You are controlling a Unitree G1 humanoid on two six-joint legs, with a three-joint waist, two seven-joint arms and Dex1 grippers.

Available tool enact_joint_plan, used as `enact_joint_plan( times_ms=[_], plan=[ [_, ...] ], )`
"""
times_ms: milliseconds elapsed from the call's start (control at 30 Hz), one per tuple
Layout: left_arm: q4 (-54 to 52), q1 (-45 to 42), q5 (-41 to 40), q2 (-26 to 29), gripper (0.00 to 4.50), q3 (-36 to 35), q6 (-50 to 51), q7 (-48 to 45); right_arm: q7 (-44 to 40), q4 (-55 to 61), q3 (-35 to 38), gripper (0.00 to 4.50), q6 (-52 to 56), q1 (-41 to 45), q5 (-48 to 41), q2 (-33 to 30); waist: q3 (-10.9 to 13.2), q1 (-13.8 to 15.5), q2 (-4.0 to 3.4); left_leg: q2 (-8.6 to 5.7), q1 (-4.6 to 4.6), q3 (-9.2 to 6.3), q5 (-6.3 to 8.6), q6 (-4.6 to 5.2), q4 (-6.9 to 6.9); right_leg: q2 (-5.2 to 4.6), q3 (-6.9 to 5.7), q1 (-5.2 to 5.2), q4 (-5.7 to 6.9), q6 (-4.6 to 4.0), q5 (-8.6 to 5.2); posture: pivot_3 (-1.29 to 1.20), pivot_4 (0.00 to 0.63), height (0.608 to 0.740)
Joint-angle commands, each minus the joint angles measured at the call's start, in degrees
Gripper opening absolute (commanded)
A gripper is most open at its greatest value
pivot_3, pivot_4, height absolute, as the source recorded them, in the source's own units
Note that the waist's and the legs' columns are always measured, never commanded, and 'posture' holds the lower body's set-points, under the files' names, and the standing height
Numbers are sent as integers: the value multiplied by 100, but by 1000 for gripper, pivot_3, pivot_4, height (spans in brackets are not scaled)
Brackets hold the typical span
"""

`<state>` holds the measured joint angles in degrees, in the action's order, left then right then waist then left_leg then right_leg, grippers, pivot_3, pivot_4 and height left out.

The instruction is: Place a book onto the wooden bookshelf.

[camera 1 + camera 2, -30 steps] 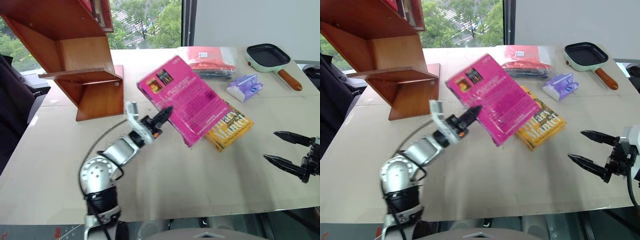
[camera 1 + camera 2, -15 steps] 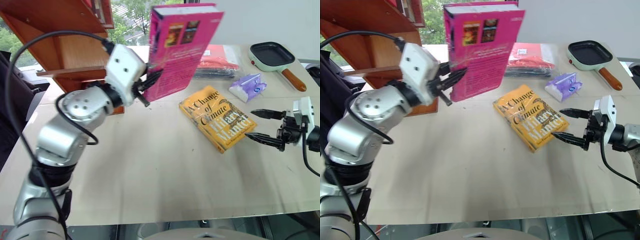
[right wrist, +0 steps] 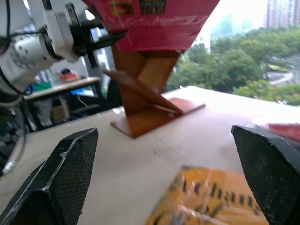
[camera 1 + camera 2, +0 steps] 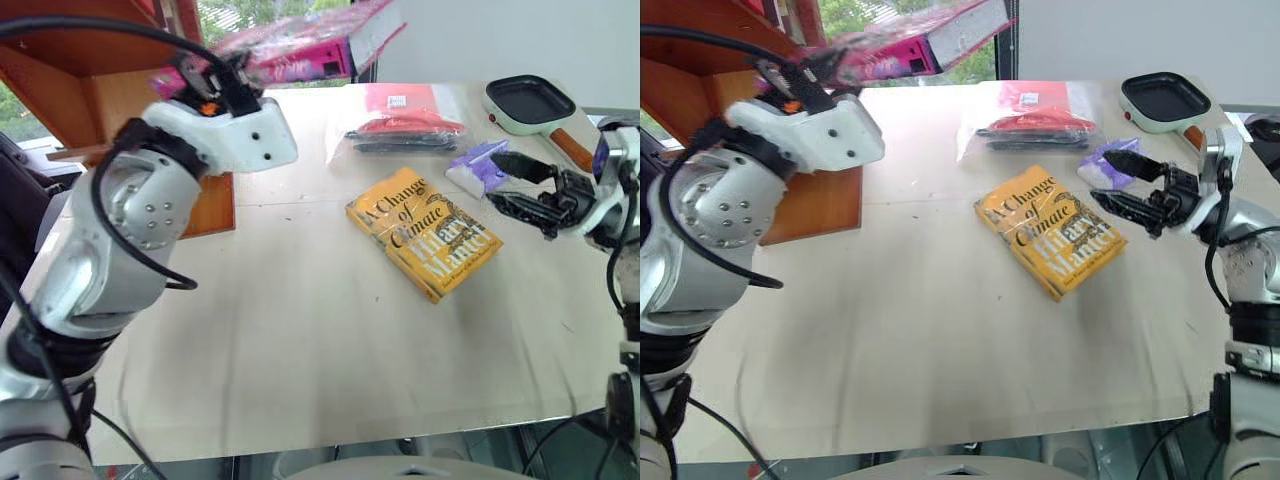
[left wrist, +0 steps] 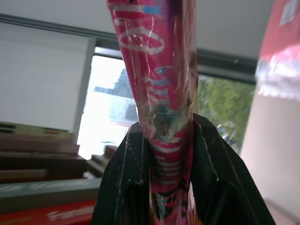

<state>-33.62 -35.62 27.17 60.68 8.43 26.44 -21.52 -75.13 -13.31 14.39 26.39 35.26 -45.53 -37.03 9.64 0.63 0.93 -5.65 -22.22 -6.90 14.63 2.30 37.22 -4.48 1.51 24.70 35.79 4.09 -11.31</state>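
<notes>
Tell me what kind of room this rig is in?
Probably an office or lab several floors up, not a home. Large windows look out on treetops; the right wrist view shows distant towers. A second desk behind holds loose gear. The worktable carries staged props: frying pan, yellow book.

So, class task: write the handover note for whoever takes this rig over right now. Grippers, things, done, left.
Left gripper: shut on the pink book, held up in the air beside the wooden bookshelf.
Right gripper: open, holding nothing, above the table near the yellow book.
Done: book lifted off the table.
Left: set it on a shelf board and release.
</notes>
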Motion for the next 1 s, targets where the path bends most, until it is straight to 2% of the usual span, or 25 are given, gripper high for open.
enact_joint_plan(
  times_ms=[33, 200, 467, 733, 1000],
  plan=[
    [-343, 223, 633, 262, 558, -581, 161, -284, -169, -263, 139, 4500, 204, 366, -270, 135, 1, 1, -1, 0, 0, 0, 0, 0, 0, 3, 0, 0, 1, 0, 0, 0, 150, 740],
    [-581, 819, 1120, 306, 558, -1058, 322, -702, -325, -640, 89, 4500, 283, 751, -272, 400, 3, -1, -3, -1, -1, 1, 0, 1, 1, 1, 1, 1, 3, 0, 0, 0, 150, 740],
    [-574, 1549, 1755, 309, 558, -1535, 891, -1596, -578, -998, -31, 4500, 224, 1118, -102, 712, 7, -206, -11, 3, 5, 8, 1, 0, -3, 0, 14, 9, 12, -1, 1, 0, 150, 740],
    [-611, 1502, 2194, -2, 558, -1332, 1306, -2122, -669, -968, -24, 4500, 228, 1129, -2, 779, 8, -135, -12, 0, -1, 2, 1, 0, -1, 5, 4, 9, 13, -1, 1, 0, 150, 740],
    [-314, 1689, 2206, 139, 558, -1701, 1215, -2466, -626, -900, -52, 4500, 172, 1151, 15, 877, 8, -152, -12, 1, -1, -1, 1, -1, -1, 1, 3, 10, 14, -2, 1, 0, 150, 740]
  ],
)
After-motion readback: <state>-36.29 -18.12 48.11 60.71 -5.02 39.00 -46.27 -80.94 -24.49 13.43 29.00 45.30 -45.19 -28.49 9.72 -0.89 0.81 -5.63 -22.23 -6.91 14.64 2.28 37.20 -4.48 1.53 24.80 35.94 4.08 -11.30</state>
